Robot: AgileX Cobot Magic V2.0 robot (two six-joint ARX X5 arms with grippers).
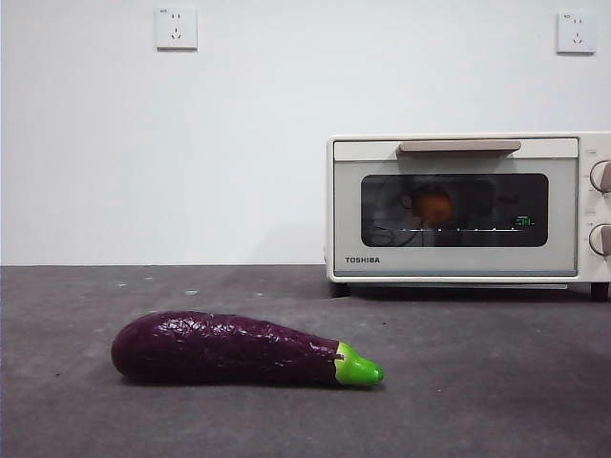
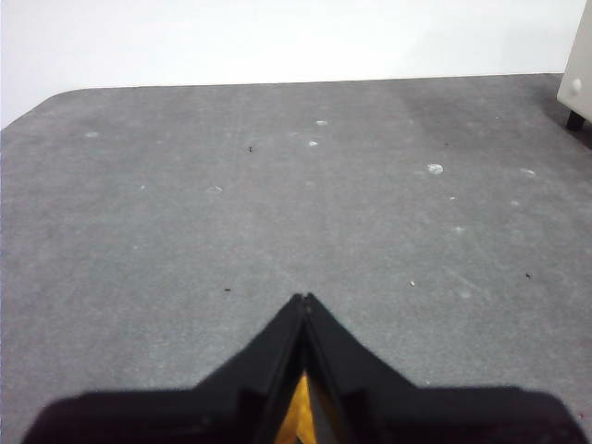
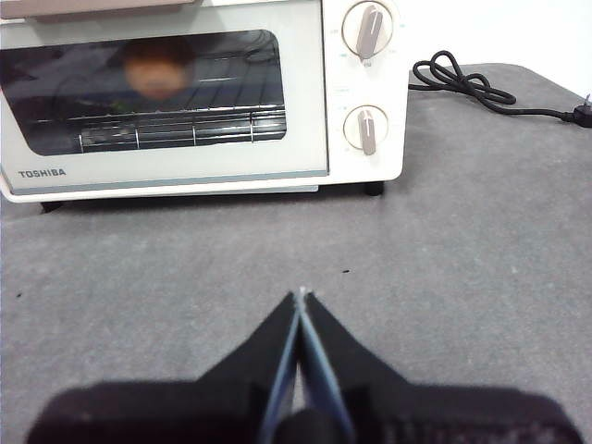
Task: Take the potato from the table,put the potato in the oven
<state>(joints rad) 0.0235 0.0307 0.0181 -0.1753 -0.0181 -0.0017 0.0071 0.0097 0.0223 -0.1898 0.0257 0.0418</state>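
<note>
The cream-white oven point(image 1: 458, 205) stands at the right on the table point(image 1: 477, 382) with its door closed. Behind the dark glass the orange-brown potato point(image 1: 431, 204) shows on the wire rack; the right wrist view also shows the potato point(image 3: 157, 69) dimly inside the oven point(image 3: 305, 102). My right gripper point(image 3: 301, 298) is shut and empty, a short way in front of the oven door above the table. My left gripper point(image 2: 303, 301) is shut and empty over bare table point(image 2: 277, 185), with one oven corner point(image 2: 577, 65) at the frame's edge. Neither arm appears in the front view.
A long purple eggplant point(image 1: 239, 348) with a green stem lies on the table in front, left of the oven. The oven's black power cord point(image 3: 481, 88) lies coiled on the table beside the knobs. A white wall stands behind the table.
</note>
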